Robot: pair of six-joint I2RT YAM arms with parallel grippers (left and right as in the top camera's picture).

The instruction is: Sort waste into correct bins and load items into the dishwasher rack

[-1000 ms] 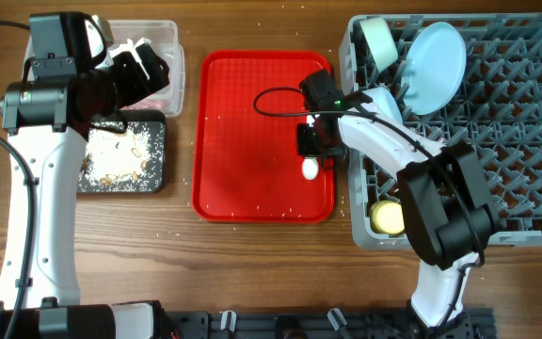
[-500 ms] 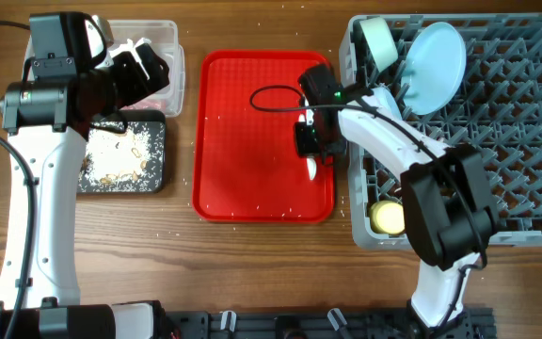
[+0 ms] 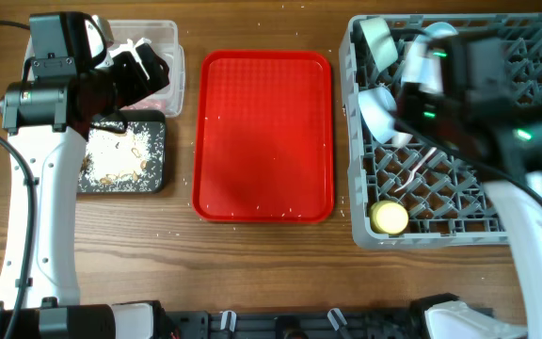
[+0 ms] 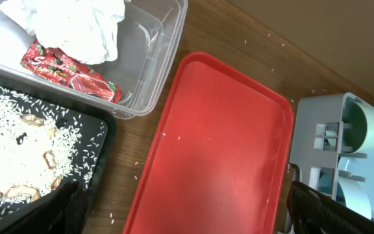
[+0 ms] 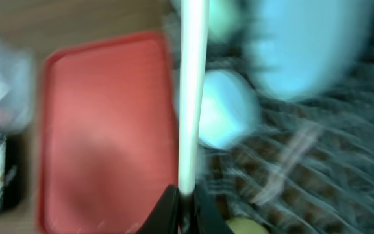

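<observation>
Right wrist view, heavily blurred, shows the right pincer (image 5: 186,198) pressed together on the straight handle of a white plastic spoon (image 5: 192,97). The two dark fingers (image 5: 167,209) nip its lower end and the shaft runs up out of frame, so the spoon's bowl end is not seen. Behind the handle lie a pale blue bowl (image 5: 229,117) and a pale blue round plate (image 5: 310,45) inside the large square grey plastic dishwasher rack (image 3: 459,202). Whether the spoon touches the rack cannot be told. In the overhead view the right arm is a smear above the rack's far half. A pale green bowl (image 3: 377,38) stands on edge in the rack's far-left corner, a white plastic fork (image 3: 410,177) lies across the pegs, and a small yellow cup (image 3: 390,217) sits near the front-left corner. The flat red serving tray (image 3: 262,141) carries only a few crumbs. The left pincer (image 4: 186,195) is spread wide with nothing between its fingers (image 4: 57,208). Below it, the clear plastic rectangular tub (image 4: 154,52) holds a crumpled white paper napkin (image 4: 76,23) and a crinkled red snack wrapper (image 4: 70,71). The shallow black rectangular tray (image 4: 89,140) just beside the tub holds brownish-white food scraps (image 4: 37,156).
</observation>
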